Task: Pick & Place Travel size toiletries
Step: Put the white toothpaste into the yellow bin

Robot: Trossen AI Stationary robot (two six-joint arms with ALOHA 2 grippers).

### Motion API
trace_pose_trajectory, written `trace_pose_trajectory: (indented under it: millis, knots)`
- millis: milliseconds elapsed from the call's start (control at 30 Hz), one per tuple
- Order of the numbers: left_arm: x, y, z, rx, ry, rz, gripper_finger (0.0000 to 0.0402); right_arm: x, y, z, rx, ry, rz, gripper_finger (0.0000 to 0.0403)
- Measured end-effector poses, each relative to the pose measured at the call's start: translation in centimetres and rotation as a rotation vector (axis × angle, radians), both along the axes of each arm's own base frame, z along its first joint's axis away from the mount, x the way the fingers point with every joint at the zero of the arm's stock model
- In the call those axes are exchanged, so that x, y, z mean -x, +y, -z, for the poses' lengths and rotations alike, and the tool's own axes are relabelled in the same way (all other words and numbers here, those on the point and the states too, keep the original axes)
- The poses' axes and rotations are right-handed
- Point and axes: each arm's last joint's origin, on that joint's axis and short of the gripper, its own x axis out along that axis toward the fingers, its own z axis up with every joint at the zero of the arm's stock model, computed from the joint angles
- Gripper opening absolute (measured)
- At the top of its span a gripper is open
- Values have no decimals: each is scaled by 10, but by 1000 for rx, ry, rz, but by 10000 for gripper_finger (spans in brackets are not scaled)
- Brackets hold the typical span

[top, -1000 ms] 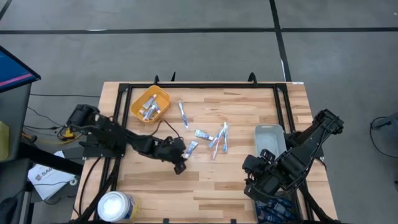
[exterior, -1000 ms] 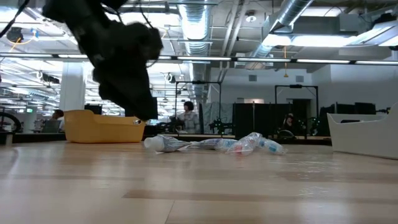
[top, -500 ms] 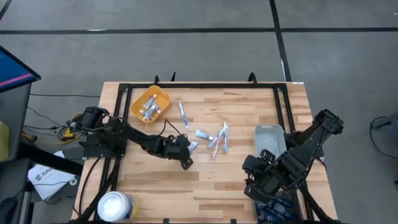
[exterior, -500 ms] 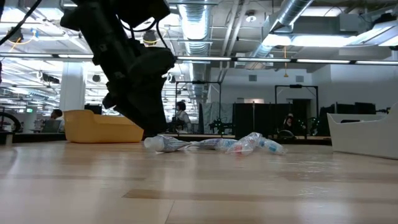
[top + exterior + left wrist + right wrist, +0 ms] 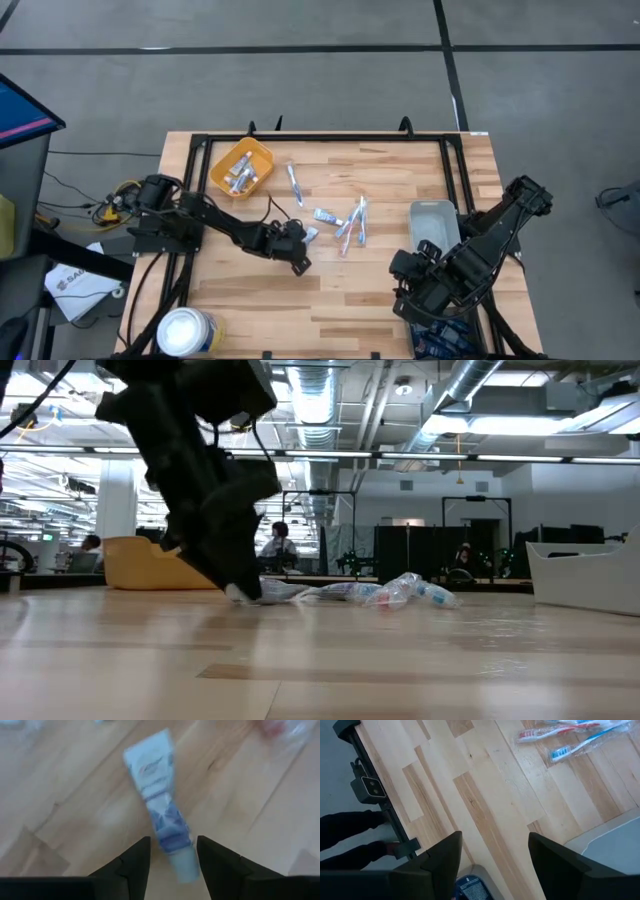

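A yellow bin [image 5: 241, 168] sits near the far left of the wooden tabletop [image 5: 380, 290]; a grey tray [image 5: 433, 222] lies at the right; a white round tub [image 5: 187, 331], perhaps lidded, stands at the near-left corner.

Small white-and-blue tubes [image 5: 325, 216] and wrapped toothbrushes [image 5: 357, 222] lie scattered mid-table, 1 tube [image 5: 162, 805] lying flat apart.

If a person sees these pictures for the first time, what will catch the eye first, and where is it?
First comes the left tool, low over the middle of the table, its open fingers on either side of a small white tube with blue print lying flat on the wood. Just right of it lies a loose cluster of toiletries, and the yellow bin at the far left already holds several. The right tool waits at the near right, beside a grey tray.
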Motion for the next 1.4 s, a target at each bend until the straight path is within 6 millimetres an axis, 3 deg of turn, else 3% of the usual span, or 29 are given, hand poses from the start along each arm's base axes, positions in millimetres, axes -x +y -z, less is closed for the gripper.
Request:
trace_pose_trajectory:
  millis: [300,567,767,900,1133,1400]
  knots:
    - [-2,0,7,-28,7,-11,153,0,0,0,0,0,0,221]
    - [-2,4,6,1,17,-2,52,0,0,0,6,1,-15,221]
    - [-3,6,5,17,16,-4,52,0,0,0,11,3,-25,221]
    - [-1,12,-11,26,-28,-17,52,0,0,0,11,3,-25,221]
    - [21,59,-74,-196,-107,-128,52,0,0,0,13,6,-25,221]
    - [78,138,-127,-403,-58,-412,52,0,0,0,12,4,-24,221]
